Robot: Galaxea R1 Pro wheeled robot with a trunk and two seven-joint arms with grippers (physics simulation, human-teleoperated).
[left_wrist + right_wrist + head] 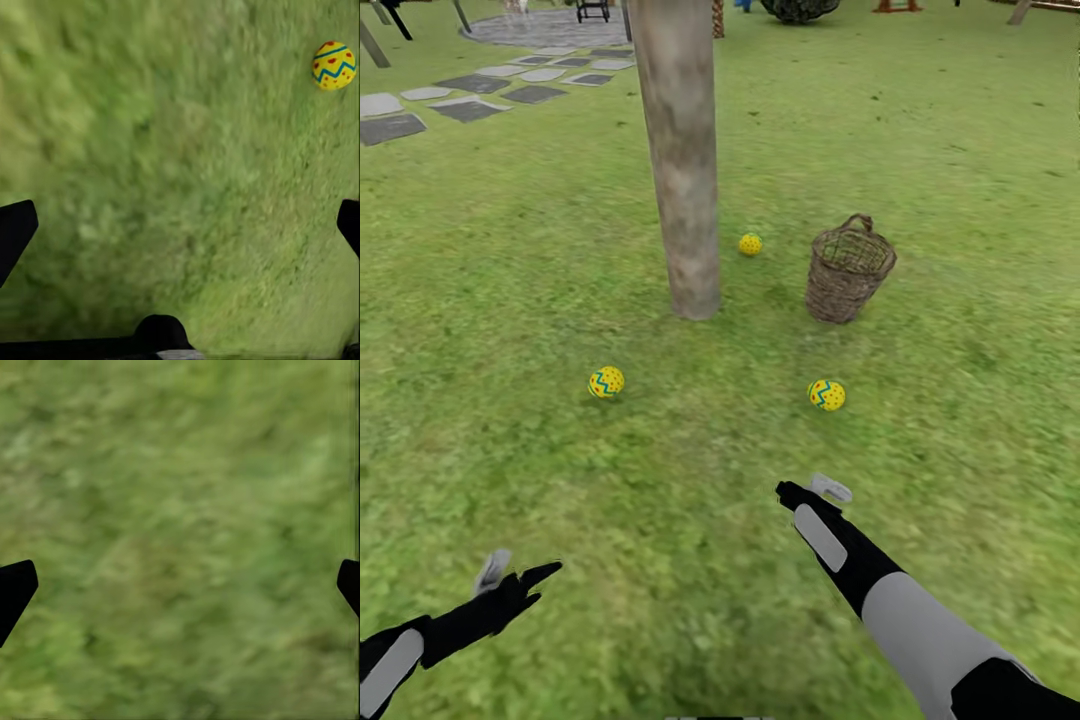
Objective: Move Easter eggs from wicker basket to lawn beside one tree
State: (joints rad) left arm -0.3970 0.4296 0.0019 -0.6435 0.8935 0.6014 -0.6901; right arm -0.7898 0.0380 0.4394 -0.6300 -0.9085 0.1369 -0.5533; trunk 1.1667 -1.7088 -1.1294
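Nearest the robot, the left gripper [520, 572] hangs low over the lawn [920, 180] with its fingers spread wide and nothing between them; its wrist view confirms bare grass between the finger tips, with one egg off to the side. The right gripper [812, 491] is likewise held over grass, fingers wide apart and empty, as its wrist view bears out.

Further out, two Easter eggs lie on the grass: the left egg [606, 382] ahead of the left gripper, and the right egg [827, 394] ahead of the right gripper. Both rest in front of the tree [678, 150], one to either side of its trunk, near it but not touching.

Beyond these, the third egg [750, 244] lies on the grass just beside the trunk, between it and the wicker basket [848, 268]. The basket stands upright, near the tree. What can be seen of its interior appears empty, though the bottom is not fully visible.

Judgement: all three eggs are out of the basket and grouped around one tree. The task appears essentially complete; nothing obvious is left beyond confirming the basket is empty.
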